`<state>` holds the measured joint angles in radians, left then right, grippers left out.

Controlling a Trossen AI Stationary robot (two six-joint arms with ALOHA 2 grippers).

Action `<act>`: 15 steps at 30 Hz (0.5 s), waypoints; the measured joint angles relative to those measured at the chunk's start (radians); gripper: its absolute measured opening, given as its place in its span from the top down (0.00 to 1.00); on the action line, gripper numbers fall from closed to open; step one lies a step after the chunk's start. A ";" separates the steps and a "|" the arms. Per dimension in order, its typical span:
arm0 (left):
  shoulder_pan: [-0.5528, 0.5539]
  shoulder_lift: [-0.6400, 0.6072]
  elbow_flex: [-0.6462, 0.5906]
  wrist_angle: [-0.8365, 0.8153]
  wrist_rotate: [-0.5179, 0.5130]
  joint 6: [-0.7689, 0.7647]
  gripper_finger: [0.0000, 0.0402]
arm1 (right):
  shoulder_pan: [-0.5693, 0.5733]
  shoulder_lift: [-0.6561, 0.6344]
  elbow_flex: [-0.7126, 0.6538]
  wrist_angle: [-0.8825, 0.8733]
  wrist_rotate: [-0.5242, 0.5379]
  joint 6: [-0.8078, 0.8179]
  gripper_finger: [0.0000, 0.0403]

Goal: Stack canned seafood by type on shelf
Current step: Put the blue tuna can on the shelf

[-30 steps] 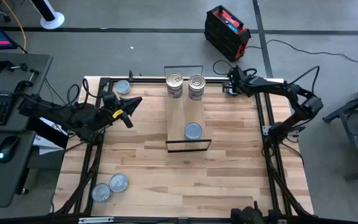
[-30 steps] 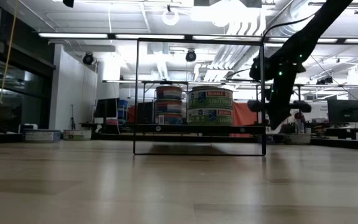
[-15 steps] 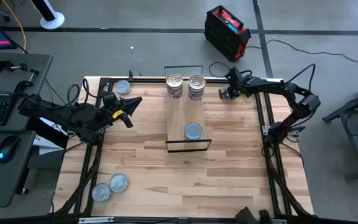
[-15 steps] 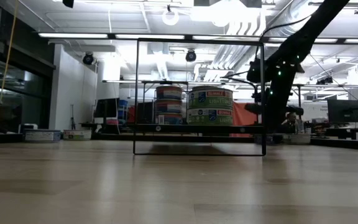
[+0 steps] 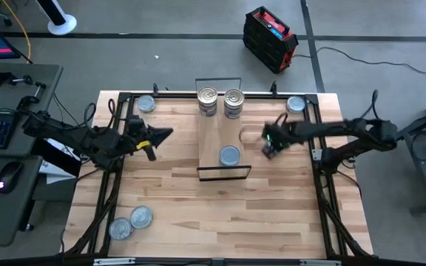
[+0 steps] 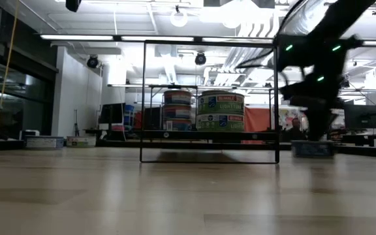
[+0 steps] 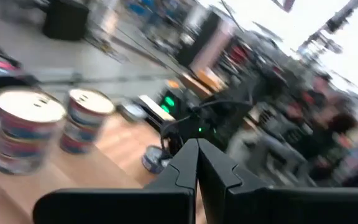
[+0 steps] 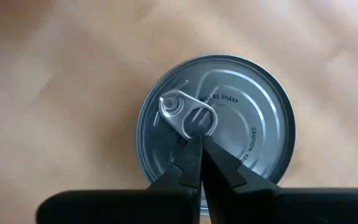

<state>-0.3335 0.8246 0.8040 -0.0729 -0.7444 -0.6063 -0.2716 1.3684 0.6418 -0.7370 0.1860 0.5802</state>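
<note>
Left arm: reaches in from the left edge of the surface, held high and nearly level, pointing toward the middle.
Left gripper [image 5: 163,133]: near the far-left part of the surface; jaws pressed together, nothing between them.
Right arm: stretches in from the right edge, elbow out past that edge, forearm running level toward the centre.
Right gripper [image 5: 271,144]: right of centre, wrist pointing down at the surface; jaws closed on a tin's pull tab.

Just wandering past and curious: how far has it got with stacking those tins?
Done: three stacks on the shelf. In hand: a tin; right claw shut on its pull tab, left claw shut, waiting. Left: four loose tins on the table.
</note>
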 joint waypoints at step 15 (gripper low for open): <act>-0.313 0.025 0.000 -0.185 0.380 -0.136 1.00 | 0.797 0.090 0.156 -0.047 -0.153 0.832 1.00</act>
<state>-0.6462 0.8501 0.8043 -0.2574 -0.3642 -0.7428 0.5251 1.4584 0.7981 -0.7842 0.0332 1.4120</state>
